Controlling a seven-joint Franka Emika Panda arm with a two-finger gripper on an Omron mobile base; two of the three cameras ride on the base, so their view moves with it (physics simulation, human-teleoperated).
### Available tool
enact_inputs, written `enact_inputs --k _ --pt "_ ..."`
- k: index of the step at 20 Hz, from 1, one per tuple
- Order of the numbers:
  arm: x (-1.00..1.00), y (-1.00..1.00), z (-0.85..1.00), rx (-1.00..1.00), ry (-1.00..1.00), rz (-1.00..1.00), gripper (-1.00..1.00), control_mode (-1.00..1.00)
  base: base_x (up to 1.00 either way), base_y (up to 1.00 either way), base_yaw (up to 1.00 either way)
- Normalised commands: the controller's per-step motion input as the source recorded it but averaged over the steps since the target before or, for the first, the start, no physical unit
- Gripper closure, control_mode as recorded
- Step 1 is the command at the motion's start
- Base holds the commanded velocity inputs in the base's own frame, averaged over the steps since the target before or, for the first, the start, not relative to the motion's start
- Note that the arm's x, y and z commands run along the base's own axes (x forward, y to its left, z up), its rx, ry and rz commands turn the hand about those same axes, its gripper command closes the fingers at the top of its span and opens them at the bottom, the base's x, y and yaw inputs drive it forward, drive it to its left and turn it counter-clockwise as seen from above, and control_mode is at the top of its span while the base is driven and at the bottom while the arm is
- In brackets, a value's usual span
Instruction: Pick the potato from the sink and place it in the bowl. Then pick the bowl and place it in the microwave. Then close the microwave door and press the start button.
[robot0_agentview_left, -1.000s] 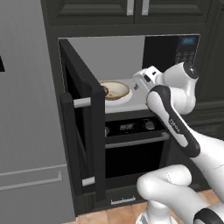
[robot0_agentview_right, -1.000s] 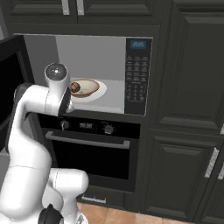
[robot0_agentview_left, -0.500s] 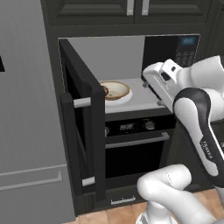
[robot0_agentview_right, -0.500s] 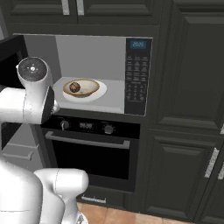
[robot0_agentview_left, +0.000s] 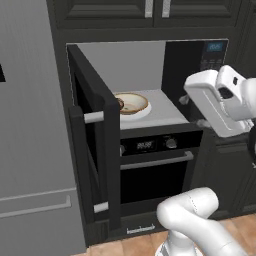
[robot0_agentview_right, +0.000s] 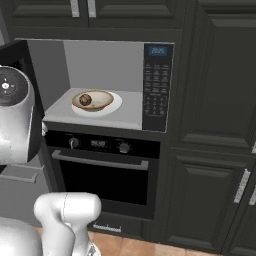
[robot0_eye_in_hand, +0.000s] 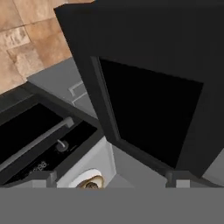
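The microwave (robot0_agentview_right: 110, 85) stood with its door (robot0_agentview_left: 95, 150) swung wide to the left, above the oven (robot0_agentview_right: 105, 170). Inside, on the grey floor, the bowl (robot0_agentview_right: 93, 100) sat on a white plate (robot0_agentview_right: 114, 106), and the potato (robot0_agentview_right: 85, 99) lay in the bowl. The gripper (robot0_eye_in_hand: 109, 178) faced the door's glass, fingers (robot0_eye_in_hand: 43, 177) wide apart, holding nothing.

- Shallow tan bowl (robot0_agentview_right: 93, 99) with cream inside and brown rim.
- Small dark brown potato (robot0_agentview_right: 85, 99).
- Black microwave (robot0_agentview_right: 157, 87), light grey interior, small blue display.
- Black microwave door (robot0_agentview_left: 95, 140) with black bar handle.
- Tan tiled floor (robot0_eye_in_hand: 22, 39).
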Motion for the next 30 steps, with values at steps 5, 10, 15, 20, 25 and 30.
enact_inputs --k 5,10,15,20,25,30 --pt "-1.0 0.26 0.36 -0.04 -0.12 0.16 -1.0 -1.0 0.0 0.0 0.0" --pt "-1.0 0.43 0.03 -0.14 -0.15 0.16 -1.0 -1.0 0.0 0.0 0.0" --pt "-0.82 0.41 -0.02 -0.19 -0.09 0.15 -1.0 -1.0 0.0 0.0 0.0" --pt "-0.14 0.64 -0.25 -0.26 0.0 0.04 -1.0 -1.0 0.0 0.0 0.0" --pt "-0.16 0.66 -0.21 -0.24 0.0 0.01 -1.0 -1.0 0.0 0.0 0.0" --pt "-0.23 0.73 -0.13 -0.25 0.0 0.0 -1.0 -1.0 0.0 0.0 0.0"
